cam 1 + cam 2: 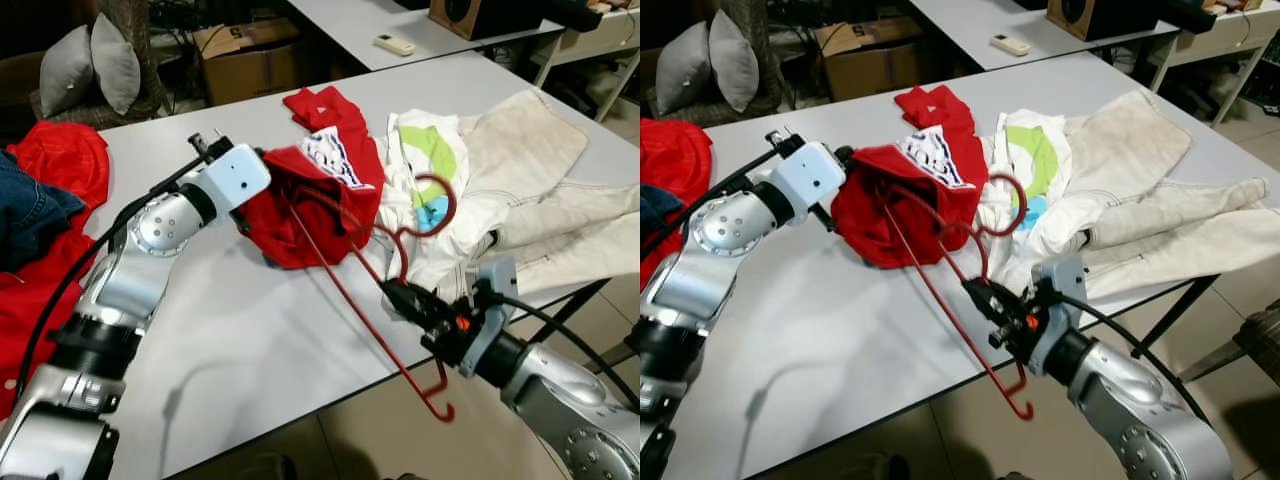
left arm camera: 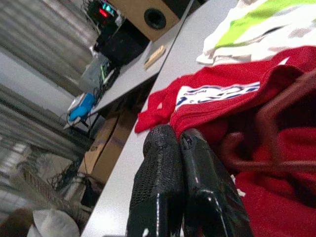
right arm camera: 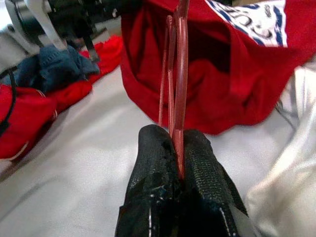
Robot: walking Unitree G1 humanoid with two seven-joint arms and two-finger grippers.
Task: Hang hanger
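A red wire hanger (image 1: 347,277) runs from inside a red shirt (image 1: 320,215) on the white table (image 1: 250,330) out past the table's front edge. Its hook (image 1: 437,204) lies over white clothes. My right gripper (image 1: 393,292) is shut on the hanger just below its hook, and the right wrist view shows it pinched between the fingers. My left gripper (image 1: 844,157) is at the shirt's left edge, which is lifted. Its fingers (image 2: 163,148) are pressed together against the red cloth.
A white shirt with green and blue print (image 1: 425,165) and cream trousers (image 1: 530,190) cover the table's right side. Red and blue clothes (image 1: 45,205) are heaped at the left. Behind stand a cardboard box (image 1: 245,55), grey cushions (image 1: 95,65) and a second table with a remote (image 1: 393,44).
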